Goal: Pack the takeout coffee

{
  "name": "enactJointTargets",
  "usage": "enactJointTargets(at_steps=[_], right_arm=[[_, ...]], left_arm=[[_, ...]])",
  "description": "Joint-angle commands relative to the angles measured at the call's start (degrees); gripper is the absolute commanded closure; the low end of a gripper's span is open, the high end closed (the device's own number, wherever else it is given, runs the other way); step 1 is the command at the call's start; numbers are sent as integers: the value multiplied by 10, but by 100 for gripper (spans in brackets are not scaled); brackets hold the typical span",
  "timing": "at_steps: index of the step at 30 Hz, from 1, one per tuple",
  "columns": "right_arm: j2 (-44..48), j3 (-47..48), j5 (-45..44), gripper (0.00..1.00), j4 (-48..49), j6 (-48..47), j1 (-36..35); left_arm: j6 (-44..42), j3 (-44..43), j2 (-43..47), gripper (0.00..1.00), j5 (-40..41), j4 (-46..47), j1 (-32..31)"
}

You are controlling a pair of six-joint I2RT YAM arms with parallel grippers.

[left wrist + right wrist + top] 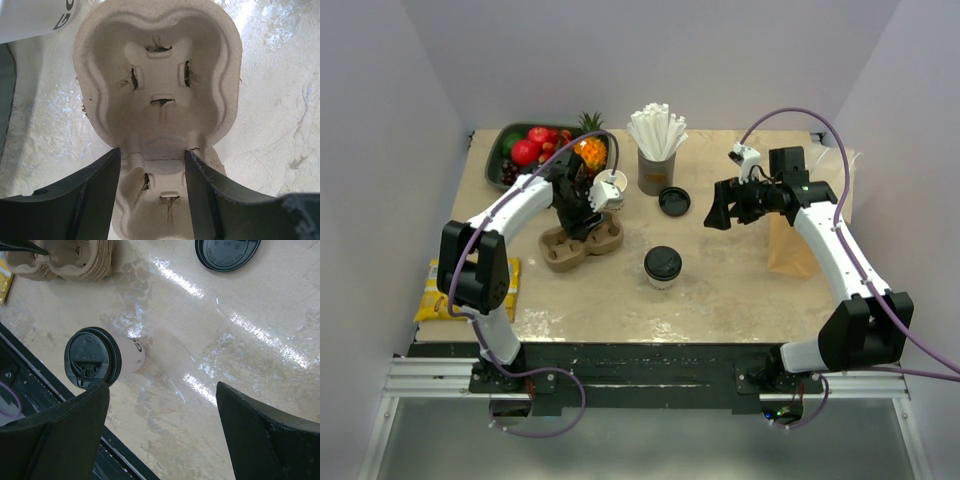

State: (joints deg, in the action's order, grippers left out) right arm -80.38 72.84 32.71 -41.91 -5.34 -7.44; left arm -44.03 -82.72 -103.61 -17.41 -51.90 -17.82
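Beige tabletop (740, 290) | left gripper (152, 155) down astride carrier (160, 65), grip unclear | right gripper (722, 212) raised near takeout coffee (662, 266), jaws wide

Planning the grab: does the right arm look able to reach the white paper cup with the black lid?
Probably yes: the right gripper is open and nothing stands between it and the lidded white cup.

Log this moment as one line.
left fingers astride pulp carrier | right fingers open, empty | lidded cup upright, outside carrier
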Motion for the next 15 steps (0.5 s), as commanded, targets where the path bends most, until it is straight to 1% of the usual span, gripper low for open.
enactJointTargets(at_steps=[1,3,4,5,7,15], right_arm=[[0,10,13,9,13,4,2],[1,7,13,9,14,4,2],[1,6,13,9,15,5,2],[2,6,13,9,15,5,2],[2,3,15,9,18,5,1],[-8,12,18,9,16,6,2]], left_arm=[[16,9,-14,43,4,-12,-5],[24,10,-12,42,5,-11,-6],[27,9,-11,40,5,-11,-7],[30,8,-9,40,6,-10,-7],[41,2,-10,45,15,-10,-10],[69,-24,-8,50,33,-8,-13]])
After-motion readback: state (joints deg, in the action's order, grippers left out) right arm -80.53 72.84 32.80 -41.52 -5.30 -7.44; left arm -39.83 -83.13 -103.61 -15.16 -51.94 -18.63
